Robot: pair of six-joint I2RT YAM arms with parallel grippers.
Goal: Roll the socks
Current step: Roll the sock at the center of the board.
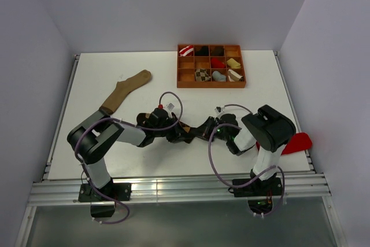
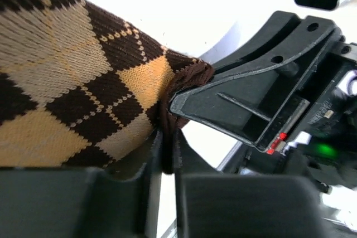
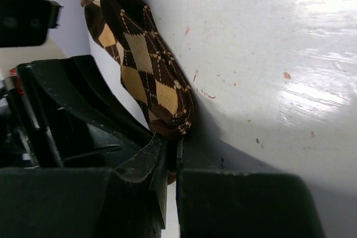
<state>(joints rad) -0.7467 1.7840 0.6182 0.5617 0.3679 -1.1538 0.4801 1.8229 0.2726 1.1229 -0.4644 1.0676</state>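
While left jaws and right jaws meet over the white worktop in the top view, their load is hidden. Left wrist: left jaws clamp the dark cuff of a brown-and-tan diamond-patterned knit sock. Right wrist: right jaws pinch that cuff too; the sock lies unrolled, rolling seemingly unstarted.

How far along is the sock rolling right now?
Done: several bundled socks sit in compartments of the wooden tray. In hand: the left gripper and right gripper both pinch the dark argyle sock at one end; it lies stretched out, not yet rolled. Left: rolling it up.
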